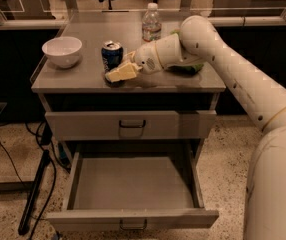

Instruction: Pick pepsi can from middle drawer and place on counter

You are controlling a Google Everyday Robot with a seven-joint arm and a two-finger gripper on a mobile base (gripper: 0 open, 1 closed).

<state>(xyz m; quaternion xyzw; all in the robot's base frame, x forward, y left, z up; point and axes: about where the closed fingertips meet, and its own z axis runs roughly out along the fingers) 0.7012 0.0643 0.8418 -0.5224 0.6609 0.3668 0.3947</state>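
Note:
The pepsi can (112, 55) stands upright on the counter (78, 76), left of the middle. My gripper (119, 73) is low over the counter, right at the can's front right side, with the arm reaching in from the right. Whether it touches the can I cannot tell. The middle drawer (133, 217) is pulled out below, and its tray shows nothing inside.
A white bowl (62, 50) sits at the counter's left. A clear water bottle (152, 23) stands at the back, behind the gripper's wrist. Something green (192, 67) lies partly hidden behind the arm. The upper drawer (132, 125) is closed. Cables and a dark stand are on the floor at left.

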